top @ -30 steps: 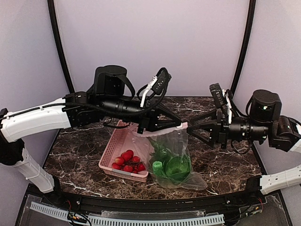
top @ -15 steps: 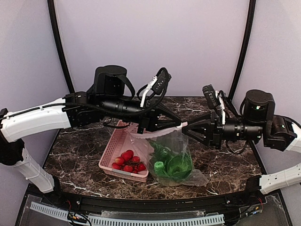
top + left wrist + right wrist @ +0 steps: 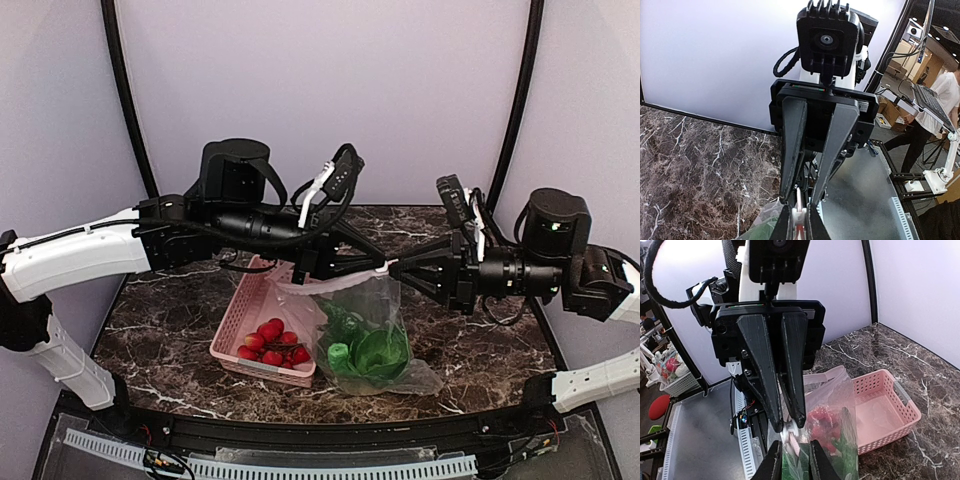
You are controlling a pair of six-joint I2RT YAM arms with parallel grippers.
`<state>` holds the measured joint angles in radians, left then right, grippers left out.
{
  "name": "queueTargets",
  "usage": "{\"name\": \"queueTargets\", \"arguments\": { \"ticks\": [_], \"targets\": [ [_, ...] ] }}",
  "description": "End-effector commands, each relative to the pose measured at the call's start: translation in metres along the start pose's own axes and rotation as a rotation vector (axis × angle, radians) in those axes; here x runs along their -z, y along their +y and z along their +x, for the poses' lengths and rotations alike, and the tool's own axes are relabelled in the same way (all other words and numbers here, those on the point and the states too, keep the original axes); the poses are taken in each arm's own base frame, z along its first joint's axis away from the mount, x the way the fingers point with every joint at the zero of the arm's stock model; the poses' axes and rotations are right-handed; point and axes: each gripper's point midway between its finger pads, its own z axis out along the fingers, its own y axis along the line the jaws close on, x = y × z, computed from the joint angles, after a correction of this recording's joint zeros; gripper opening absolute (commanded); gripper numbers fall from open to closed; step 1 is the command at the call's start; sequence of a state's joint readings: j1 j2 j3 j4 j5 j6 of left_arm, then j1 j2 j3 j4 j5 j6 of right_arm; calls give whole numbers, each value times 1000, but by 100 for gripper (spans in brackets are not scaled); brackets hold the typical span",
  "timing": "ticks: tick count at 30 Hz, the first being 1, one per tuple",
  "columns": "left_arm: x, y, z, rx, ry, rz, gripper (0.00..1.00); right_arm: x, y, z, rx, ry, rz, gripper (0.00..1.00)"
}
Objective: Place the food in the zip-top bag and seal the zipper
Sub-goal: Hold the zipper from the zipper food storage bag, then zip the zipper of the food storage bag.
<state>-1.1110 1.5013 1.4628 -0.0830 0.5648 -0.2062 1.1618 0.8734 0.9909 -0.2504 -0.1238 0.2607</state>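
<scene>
Overhead view: a dark marble table (image 3: pixel 170 310) with two robot arms reaching in from either side, their claws meeting tip to tip above the middle. A clear floppy plastic zip-top bag (image 3: pixel 372 305) hangs from them with its bottom resting on the table. Its narrow pale closure strip, the zipper (image 3: pixel 330 285), runs along the top edge. The food (image 3: pixel 368 350), green toy vegetables, sits inside the bag at the bottom. The left gripper (image 3: pixel 378 268) is clenched on the right end of the zipper. The right gripper (image 3: pixel 394 268) is narrowed to a point at that same corner. Just left of the bag stands a pink slatted plastic basket (image 3: pixel 240 310) holding small red toy fruits (image 3: pixel 272 340).

Left wrist view: the left gripper (image 3: pixel 799 225) has its jaws pinched on the zipper (image 3: pixel 799 217). The right gripper (image 3: pixel 800 197) faces it, its fingers forming a narrow V around the strip. Whether they press the strip cannot be told.

Right wrist view: the right gripper (image 3: pixel 794 460) has bag plastic between its jaws, which stand slightly apart. The left gripper (image 3: pixel 787 426) faces it, closed on the zipper (image 3: pixel 788 434). The bag (image 3: pixel 835 405) hangs below, with the basket (image 3: pixel 890 390) beyond it.
</scene>
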Motion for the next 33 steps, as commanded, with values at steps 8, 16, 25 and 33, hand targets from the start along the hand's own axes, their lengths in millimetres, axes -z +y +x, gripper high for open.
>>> {"name": "queueTargets", "arguments": {
  "ticks": [8,16,25,33],
  "targets": [
    [11,-17,-13,-33,-33,36,1,2,7,-21,22,-61,-31,0],
    [7,-13,-7,-25,13,30,34,5,6,-24,28,-72,-24,0],
    [0,-14,-7,-23,38,59,35,5,6,-23,25,-70,-25,0],
    [-8,-9,5,0,96,59,35,6,6,-25,29,-77,-19,0]
  ]
}}
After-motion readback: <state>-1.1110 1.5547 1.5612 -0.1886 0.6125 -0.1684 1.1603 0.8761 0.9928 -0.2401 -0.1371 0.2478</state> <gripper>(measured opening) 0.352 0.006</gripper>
